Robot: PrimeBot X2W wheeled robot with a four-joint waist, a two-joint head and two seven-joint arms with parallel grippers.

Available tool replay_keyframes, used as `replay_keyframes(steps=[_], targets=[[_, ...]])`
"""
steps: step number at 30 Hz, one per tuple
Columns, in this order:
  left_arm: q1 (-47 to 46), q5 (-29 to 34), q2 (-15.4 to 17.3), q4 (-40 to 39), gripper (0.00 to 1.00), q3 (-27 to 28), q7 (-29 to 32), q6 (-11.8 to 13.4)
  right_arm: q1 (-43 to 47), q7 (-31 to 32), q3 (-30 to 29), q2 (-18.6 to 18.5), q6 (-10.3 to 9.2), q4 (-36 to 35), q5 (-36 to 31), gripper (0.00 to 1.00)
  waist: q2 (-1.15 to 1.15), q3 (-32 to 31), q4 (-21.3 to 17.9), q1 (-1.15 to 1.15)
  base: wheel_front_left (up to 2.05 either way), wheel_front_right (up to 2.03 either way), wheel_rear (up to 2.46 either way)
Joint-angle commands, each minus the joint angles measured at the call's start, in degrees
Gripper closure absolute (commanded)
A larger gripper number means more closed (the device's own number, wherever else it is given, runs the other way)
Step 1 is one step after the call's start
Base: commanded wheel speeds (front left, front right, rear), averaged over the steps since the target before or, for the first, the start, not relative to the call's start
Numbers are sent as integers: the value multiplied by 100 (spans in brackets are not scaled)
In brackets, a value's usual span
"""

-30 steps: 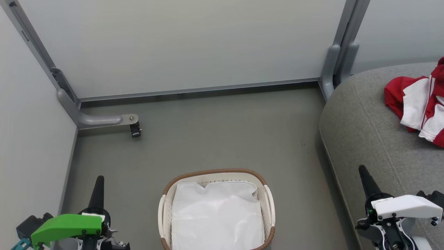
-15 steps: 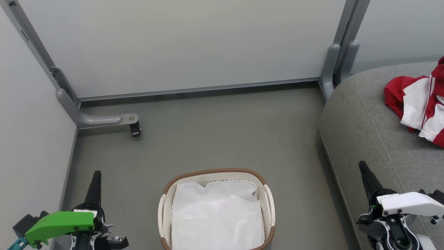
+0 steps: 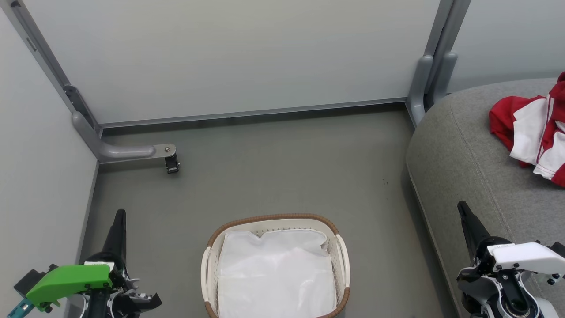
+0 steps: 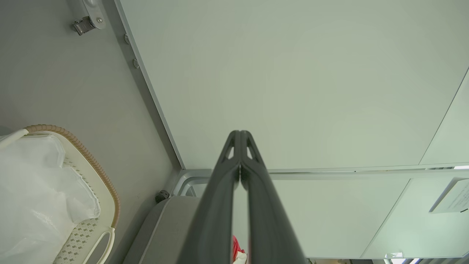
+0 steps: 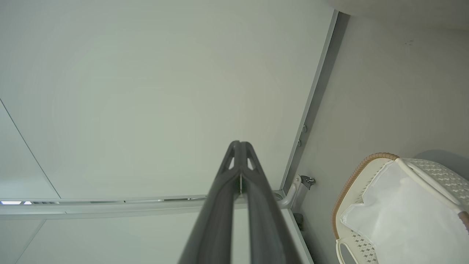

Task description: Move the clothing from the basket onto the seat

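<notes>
Clothing (image 3: 532, 132): red, white panels, thin stripes

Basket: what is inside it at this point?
A plain white sheet covers the inside of the basket. Whatever may lie beneath it is hidden. The clothing lies on the seat.

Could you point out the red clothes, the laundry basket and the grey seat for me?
Clothing (image 3: 501, 120): head view, red fold.
Basket (image 3: 273, 217): head view, brown rim.
Seat (image 3: 454, 168): head view, bare grey cushion.
</notes>
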Motion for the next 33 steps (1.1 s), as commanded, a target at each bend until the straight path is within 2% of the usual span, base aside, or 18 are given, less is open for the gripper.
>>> replay_keyframes(steps=[1, 8, 33], targets=[[-105, -110, -2, -31, 100, 45, 29, -40, -75, 45, -22, -35, -3, -31, 121, 100, 0, 1, 0, 0, 0, 0, 0], [-131, -340, -7, -40, 100, 84, 98, -60, -86, 109, -47, -38, -4, -45, 378, 100, 0, 6, 0, 0, 0, 0, 0], [-119, -319, -6, -35, 100, 76, 92, -56, -81, 108, -43, -37, -4, -43, 354, 100, 0, 6, 0, 0, 0, 0, 0]])
